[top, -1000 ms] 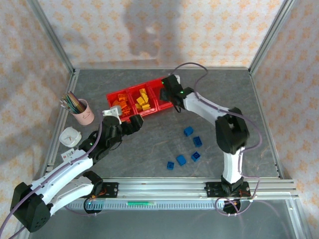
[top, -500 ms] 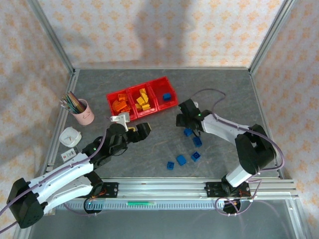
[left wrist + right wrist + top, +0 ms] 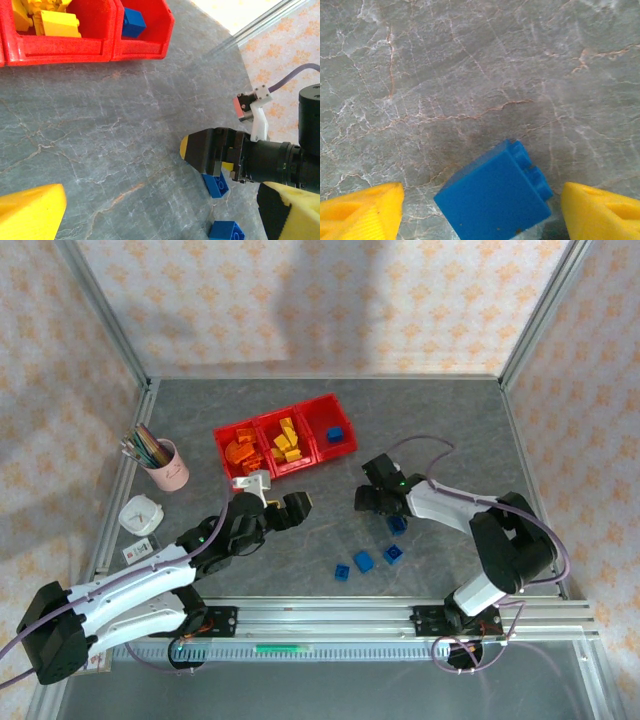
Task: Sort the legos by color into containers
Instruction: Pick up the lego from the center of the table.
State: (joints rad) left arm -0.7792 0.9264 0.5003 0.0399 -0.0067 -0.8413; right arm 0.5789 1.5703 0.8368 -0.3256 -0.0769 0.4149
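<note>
Three joined red containers stand at the back. The left one holds orange legos, the middle one yellow legos, and the right one a single blue lego. My right gripper is low over the table, open, with a blue lego between its yellow fingertips and a gap on each side. Several more blue legos lie on the table just in front of it. My left gripper hangs open over bare table in front of the containers, holding nothing.
A pink cup of pencils and a white object sit at the left edge. The metal frame rail runs along the front. In the left wrist view the right gripper stands over a blue lego.
My right gripper left the right container, where a blue lego now lies, and came down, jaws wider, around a blue lego on the table. My left arm swung right, away from the containers.
</note>
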